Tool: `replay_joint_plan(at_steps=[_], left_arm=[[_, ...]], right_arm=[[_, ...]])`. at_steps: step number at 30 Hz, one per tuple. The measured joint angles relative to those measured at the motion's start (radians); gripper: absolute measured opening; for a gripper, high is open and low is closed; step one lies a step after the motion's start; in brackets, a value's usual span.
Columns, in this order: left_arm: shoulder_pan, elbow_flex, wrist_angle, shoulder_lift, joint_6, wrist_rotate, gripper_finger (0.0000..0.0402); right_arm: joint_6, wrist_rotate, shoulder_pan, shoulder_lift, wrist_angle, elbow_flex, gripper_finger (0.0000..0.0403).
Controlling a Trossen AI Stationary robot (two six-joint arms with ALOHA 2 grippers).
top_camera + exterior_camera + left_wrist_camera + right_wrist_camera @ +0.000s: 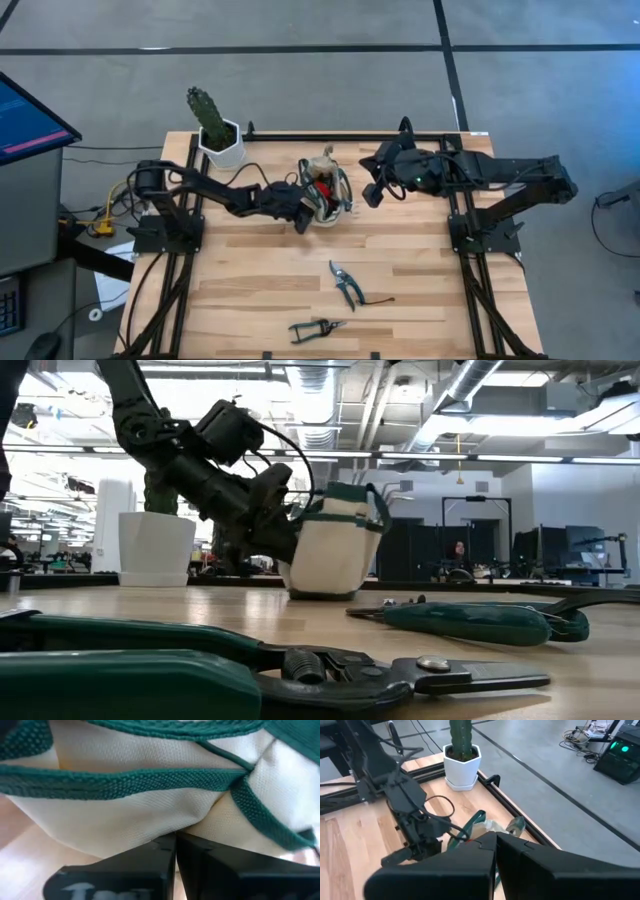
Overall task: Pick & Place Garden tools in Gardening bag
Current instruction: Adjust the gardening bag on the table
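Shears (311,328) and second shears (346,284) loose near front edge of tabletop (250,280), bare wood around them. Farther back, left gripper (303,212) clenched on fabric of gardening bag (326,193); right gripper (372,192) raised high, off to right of bag, jaws clenched, empty. Cactus pot (221,142) at far rear edge.

A cactus (207,110) is standing upright in a white pot (222,146) at the desk's (260,280) far left corner. A monitor (25,115) is glowing off the desk's left edge, with cables (100,215) trailing over the grey floor (300,70) beside it.
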Motion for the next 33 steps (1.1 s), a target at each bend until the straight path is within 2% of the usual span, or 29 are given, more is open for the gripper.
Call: replay_joint_plan(at_steps=[3, 14, 22, 25, 29, 33], left_arm=[[-0.010, 0.000, 0.052, 0.011, -0.007, 0.000, 0.0001], [-0.011, 0.062, 0.061, 0.013, 0.055, -0.049, 0.0001], [-0.035, 0.062, 0.028, 0.011, 0.047, 0.000, 0.0001], [-0.040, 0.062, 0.029, -0.001, 0.047, 0.005, 0.0001], [-0.040, 0.061, -0.015, -0.072, 0.057, 0.006, 0.0001], [-0.040, 0.062, -0.120, -0.210, 0.120, -0.010, 0.0001]], right_arm=[[0.006, -0.001, 0.011, 0.000, 0.009, 0.000, 0.0000], [0.010, -0.004, 0.032, 0.000, 0.059, 0.000, 0.0000], [0.089, -0.086, 0.090, 0.024, 0.054, 0.000, 0.0000], [0.128, -0.152, 0.108, 0.050, 0.052, 0.000, 0.0000], [0.165, -0.232, 0.123, 0.118, 0.046, 0.000, 0.0000], [0.221, -0.295, 0.126, 0.184, 0.047, 0.000, 0.0000]])
